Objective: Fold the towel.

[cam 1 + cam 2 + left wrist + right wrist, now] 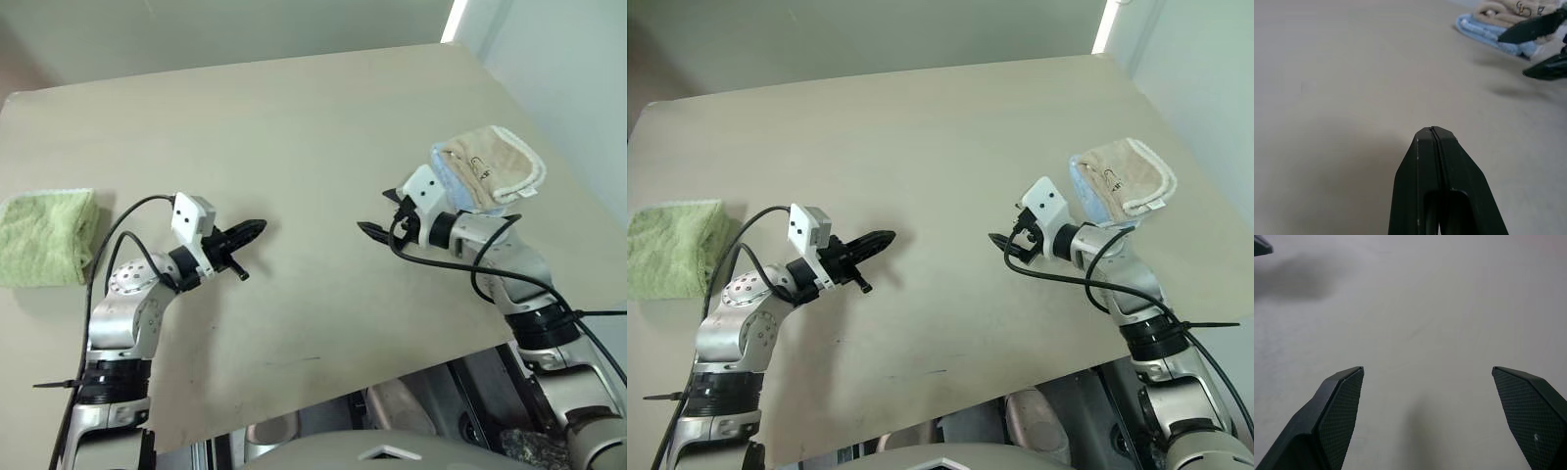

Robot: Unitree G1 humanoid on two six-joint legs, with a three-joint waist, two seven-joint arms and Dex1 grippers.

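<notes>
The towel [495,166] lies folded into a small beige bundle near the right edge of the tabletop [294,137], its white corded edging turned toward that edge and a small dark printed mark showing on top. It rests on a light blue folded towel [453,182], whose edge peeks out beneath it. Just beside this stack, toward the middle of the tabletop, the right gripper [380,213] hovers with its jaws spread wide and nothing between them (bare surface shows between its fingers in the right wrist view). Well apart, nearer the front left, the left gripper [253,230] has its fingers pressed together, empty. A lime-green folded towel [47,235] sits at the left edge.
</notes>
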